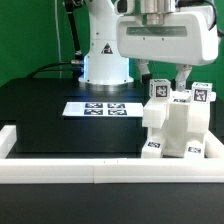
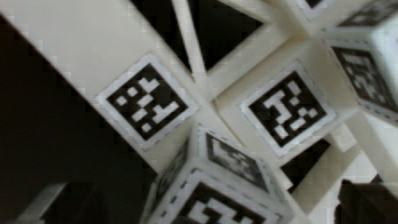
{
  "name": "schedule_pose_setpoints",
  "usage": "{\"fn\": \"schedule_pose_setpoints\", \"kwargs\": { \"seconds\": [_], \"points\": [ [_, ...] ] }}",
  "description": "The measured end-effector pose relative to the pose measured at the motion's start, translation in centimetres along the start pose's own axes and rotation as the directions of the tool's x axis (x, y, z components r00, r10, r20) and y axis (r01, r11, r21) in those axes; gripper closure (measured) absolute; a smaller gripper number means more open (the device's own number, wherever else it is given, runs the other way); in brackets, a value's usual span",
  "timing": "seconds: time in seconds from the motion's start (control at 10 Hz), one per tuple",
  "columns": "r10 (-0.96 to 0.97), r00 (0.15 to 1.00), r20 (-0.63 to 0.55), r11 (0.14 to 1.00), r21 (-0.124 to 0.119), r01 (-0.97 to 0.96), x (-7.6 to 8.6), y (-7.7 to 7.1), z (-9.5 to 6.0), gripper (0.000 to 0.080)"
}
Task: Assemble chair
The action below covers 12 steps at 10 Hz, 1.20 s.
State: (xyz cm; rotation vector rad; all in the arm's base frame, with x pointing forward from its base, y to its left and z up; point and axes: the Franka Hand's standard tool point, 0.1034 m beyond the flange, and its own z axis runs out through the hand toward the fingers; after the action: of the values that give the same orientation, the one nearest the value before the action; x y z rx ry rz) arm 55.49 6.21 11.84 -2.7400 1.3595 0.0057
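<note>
One robot arm [image 1: 105, 45] stands at about eleven o'clock in the exterior view, carrying one gripper [image 1: 167, 78] at about one o'clock. One black desk [image 1: 40, 115] lies beneath everything. One marker board [image 1: 100, 108] rests near the centre, and four square tags can be counted on it. One joined white chair [image 1: 175, 130] assembly sits at about four o'clock; no loose separate pieces show apart from it. On the chair, roughly six small black-and-white tags are visible in the exterior view, though some are too small to count surely. One white border rail [image 1: 60, 170] runs along six o'clock. The wrist view shows about eight tags [image 2: 151, 97] close up.
</note>
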Motion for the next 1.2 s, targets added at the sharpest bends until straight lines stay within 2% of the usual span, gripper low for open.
{"fn": "schedule_pose_setpoints", "kwargs": {
  "seconds": [0.2, 0.5, 0.9, 1.0, 1.1, 1.2],
  "points": [
    [-0.155, 0.988, -0.001, 0.988, 0.0, 0.155, 0.09, 0.08, 0.06, 0.015],
    [-0.389, 0.921, -0.001, 0.921, -0.001, 0.389, 0.08, 0.08, 0.07, 0.015],
    [-0.624, 0.781, -0.001, 0.781, -0.001, 0.624, 0.4, 0.28, 0.06, 0.015],
    [-0.682, 0.732, -0.001, 0.732, -0.004, 0.682, 0.45, 0.32, 0.05, 0.0168],
    [-0.753, 0.658, 0.0, 0.658, -0.005, 0.753, 0.54, 0.38, 0.05, 0.0308],
    [-0.73, 0.684, -0.001, 0.684, -0.004, 0.73, 0.52, 0.36, 0.05, 0.0308]
  ]
}}
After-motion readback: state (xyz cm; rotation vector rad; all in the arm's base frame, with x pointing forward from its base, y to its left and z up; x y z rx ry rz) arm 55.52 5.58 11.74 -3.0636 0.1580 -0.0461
